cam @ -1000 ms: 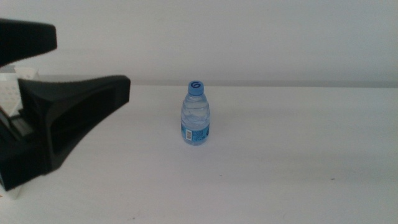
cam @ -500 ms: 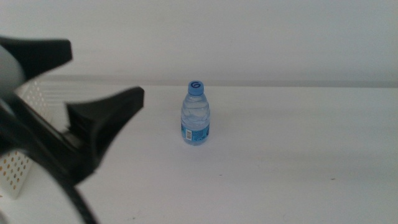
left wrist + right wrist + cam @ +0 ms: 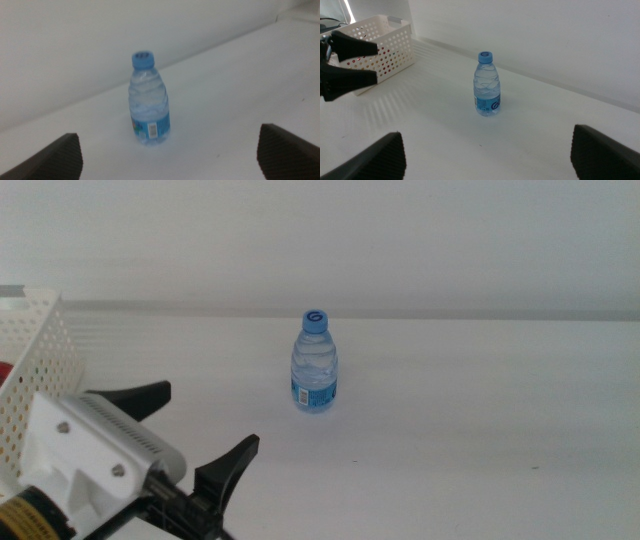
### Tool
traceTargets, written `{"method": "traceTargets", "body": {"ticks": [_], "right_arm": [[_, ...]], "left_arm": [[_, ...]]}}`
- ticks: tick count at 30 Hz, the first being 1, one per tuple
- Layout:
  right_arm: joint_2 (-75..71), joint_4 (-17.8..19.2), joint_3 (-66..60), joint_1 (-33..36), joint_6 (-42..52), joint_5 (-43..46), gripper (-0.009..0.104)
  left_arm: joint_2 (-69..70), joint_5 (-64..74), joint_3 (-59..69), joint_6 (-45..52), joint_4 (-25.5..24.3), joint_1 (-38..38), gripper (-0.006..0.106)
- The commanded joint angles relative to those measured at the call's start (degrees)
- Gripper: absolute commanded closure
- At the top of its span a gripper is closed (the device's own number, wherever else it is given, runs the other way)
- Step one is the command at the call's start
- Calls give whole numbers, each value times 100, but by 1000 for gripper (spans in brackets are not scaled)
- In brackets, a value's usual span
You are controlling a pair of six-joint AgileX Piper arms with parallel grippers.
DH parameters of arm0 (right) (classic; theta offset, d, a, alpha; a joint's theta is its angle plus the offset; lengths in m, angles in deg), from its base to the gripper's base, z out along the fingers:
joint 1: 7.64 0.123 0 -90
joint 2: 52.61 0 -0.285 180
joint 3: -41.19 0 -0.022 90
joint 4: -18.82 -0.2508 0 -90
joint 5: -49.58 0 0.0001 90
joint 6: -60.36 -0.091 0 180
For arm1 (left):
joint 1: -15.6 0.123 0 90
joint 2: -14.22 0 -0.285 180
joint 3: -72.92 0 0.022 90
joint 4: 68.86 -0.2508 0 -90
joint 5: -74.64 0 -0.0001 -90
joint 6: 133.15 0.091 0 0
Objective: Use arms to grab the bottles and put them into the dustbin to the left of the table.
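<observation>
Upright on the table (image 3: pixel 480 420), water bottle (image 3: pixel 316 363) with unreadable blue label; left pincer (image 3: pixel 205 430) released nearby, right pincer (image 3: pixel 487 150) released too; dustbin (image 3: pixel 385 42) with something red inside.

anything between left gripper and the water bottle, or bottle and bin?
Nothing visible. The left gripper, jaws open, is moving above the table's left side with bare table between it and the upright water bottle. The dustbin is at the left edge; only that gripper lies near the path. The right gripper waits, open.
</observation>
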Motion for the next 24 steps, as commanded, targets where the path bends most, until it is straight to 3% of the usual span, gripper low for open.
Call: {"method": "traceTargets", "body": {"ticks": [1,16,21,24], "right_arm": [[-6,51,-18,-9,11,20,7],[-6,51,-18,-9,11,20,7],[-6,51,-18,-9,11,20,7],[-6,51,-18,-9,11,20,7]], "left_arm": [[-219,-153,20,-56,298,9,7],[-2264,-2039,9,-230,484,9,7],[-3180,-3180,-180,-208,951,9,7],[-3728,-3438,-437,-208,939,9,7]]}}
